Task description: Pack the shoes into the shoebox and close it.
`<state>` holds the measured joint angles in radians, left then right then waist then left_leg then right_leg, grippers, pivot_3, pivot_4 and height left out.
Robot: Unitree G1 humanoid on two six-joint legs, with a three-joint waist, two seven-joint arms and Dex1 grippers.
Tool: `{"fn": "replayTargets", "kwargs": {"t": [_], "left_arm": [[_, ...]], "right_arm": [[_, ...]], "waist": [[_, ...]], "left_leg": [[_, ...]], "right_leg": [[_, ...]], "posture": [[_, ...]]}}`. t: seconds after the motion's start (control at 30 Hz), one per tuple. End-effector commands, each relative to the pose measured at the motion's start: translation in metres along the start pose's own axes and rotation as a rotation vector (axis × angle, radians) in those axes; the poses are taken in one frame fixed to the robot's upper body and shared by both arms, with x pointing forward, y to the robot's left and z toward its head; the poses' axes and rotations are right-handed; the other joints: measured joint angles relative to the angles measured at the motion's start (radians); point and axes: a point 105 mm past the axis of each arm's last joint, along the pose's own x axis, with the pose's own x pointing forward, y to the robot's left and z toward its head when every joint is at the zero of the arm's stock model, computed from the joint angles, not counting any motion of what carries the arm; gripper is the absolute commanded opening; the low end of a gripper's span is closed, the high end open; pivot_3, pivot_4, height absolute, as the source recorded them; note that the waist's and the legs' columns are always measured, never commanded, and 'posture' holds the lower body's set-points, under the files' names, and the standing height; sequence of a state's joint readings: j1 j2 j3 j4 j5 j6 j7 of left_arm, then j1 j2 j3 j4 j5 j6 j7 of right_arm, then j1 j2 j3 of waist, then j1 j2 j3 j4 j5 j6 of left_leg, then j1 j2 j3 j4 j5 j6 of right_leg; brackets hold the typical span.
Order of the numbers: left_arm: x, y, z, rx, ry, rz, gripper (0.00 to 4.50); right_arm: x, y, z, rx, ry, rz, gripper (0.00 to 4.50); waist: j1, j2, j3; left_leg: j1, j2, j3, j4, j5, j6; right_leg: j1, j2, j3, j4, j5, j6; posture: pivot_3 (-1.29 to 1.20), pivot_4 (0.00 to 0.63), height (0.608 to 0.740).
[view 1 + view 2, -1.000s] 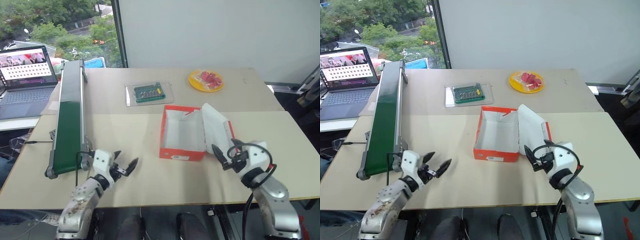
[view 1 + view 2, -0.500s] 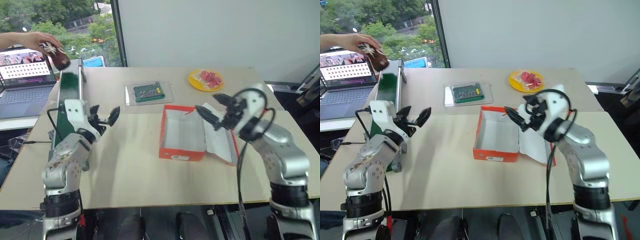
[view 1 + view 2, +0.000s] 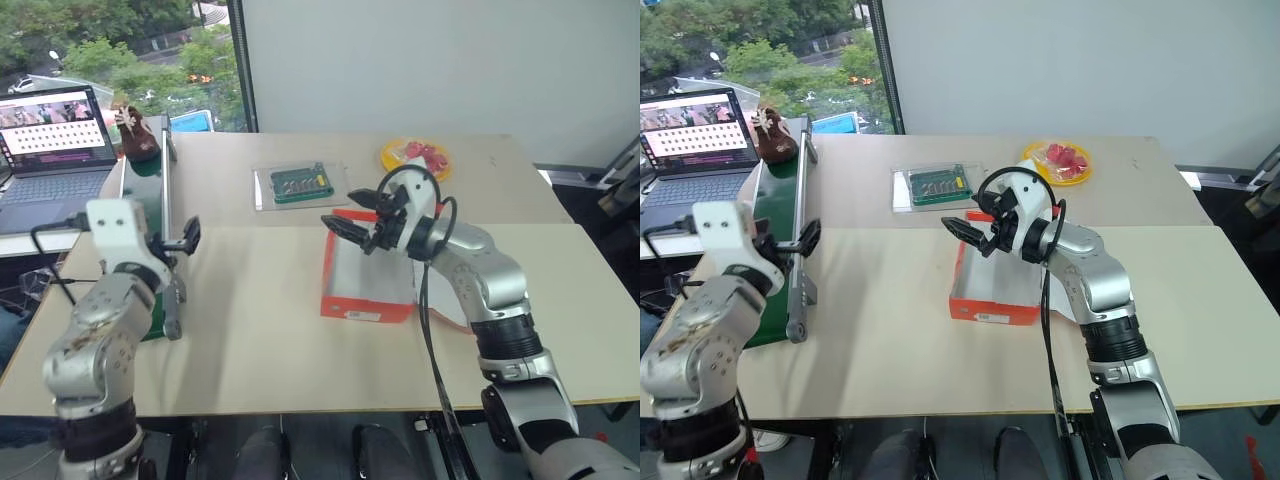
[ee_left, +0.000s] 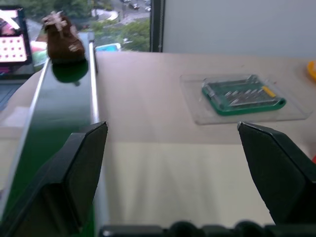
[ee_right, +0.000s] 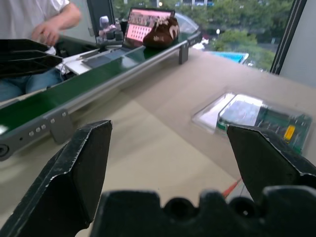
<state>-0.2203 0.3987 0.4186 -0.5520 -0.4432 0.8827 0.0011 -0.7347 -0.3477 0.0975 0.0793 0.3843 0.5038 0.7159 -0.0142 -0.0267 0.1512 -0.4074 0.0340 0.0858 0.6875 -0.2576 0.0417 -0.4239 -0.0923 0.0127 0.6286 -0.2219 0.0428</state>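
While empty, the rectangular cardboard shoebox (image 3: 345, 296) shows white inside.

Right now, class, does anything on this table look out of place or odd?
Only one shoe is visible, at the conveyor's far end, not in the open shoebox, which looks empty. Nothing looks spilled or damaged.

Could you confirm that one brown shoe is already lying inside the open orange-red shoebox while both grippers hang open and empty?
Not quite: the shoe is not in the shoebox; it sits at the far end of the green conveyor belt, as the left eye view shows. The box's white inside looks bare. The rest holds: the left gripper and the right gripper are both open and empty.
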Motion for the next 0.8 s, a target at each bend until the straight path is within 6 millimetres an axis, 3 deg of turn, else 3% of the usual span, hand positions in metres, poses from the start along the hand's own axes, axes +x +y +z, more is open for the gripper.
{"fn": "replayTargets", "kwargs": {"t": [0.03,0.13,0.27,0.47,0.67,0.8], "left_arm": [[-0.016,0.018,0.010,0.008,-0.033,0.125,4.50],[-0.025,0.035,-0.007,-0.011,0.018,0.260,4.50],[-0.019,0.032,-0.014,-0.031,0.033,0.258,4.50],[0.004,0.047,-0.007,-0.051,0.027,0.253,4.50],[0.038,0.070,0.008,-0.067,0.033,0.242,4.50],[0.046,0.085,0.010,-0.059,0.064,0.245,4.50]], "right_arm": [[0.011,0.010,0.016,-0.022,-0.038,0.070,4.41],[0.027,0.037,0.021,0.059,-0.059,0.225,4.41],[0.039,0.050,0.006,0.013,0.015,0.280,4.41],[0.051,0.050,-0.012,-0.065,0.106,0.286,4.41],[0.053,0.046,-0.013,-0.086,0.117,0.258,4.41],[0.050,0.047,-0.011,-0.096,0.104,0.241,4.41]], "waist": [[-0.001,0.000,0.000],[-0.005,0.000,0.000],[0.000,0.000,0.000],[0.004,-0.001,-0.001],[-0.005,-0.001,0.000],[-0.008,-0.001,0.000]], "left_leg": [[0.001,0.000,0.000,0.000,0.000,0.000],[0.002,0.000,0.000,0.000,0.000,0.000],[0.002,0.000,0.000,-0.001,0.001,-0.001],[0.001,-0.001,-0.001,-0.001,0.001,-0.001],[0.001,-0.001,-0.001,-0.003,0.002,-0.004],[0.000,-0.001,-0.001,-0.006,0.003,-0.005]], "right_leg": [[0.000,0.000,0.000,0.000,0.000,0.000],[0.000,0.000,0.001,-0.001,0.000,0.000],[0.000,0.000,0.000,0.000,0.000,-0.001],[0.000,-0.001,-0.002,-0.001,0.001,-0.001],[-0.001,0.001,-0.002,0.000,0.001,-0.002],[-0.002,0.001,-0.002,0.001,0.001,-0.002]], "posture": [[0.00,0.150,0.740],[0.00,0.150,0.740],[0.00,0.150,0.740],[0.00,0.150,0.740],[0.00,0.150,0.740],[0.00,0.150,0.740]]}}
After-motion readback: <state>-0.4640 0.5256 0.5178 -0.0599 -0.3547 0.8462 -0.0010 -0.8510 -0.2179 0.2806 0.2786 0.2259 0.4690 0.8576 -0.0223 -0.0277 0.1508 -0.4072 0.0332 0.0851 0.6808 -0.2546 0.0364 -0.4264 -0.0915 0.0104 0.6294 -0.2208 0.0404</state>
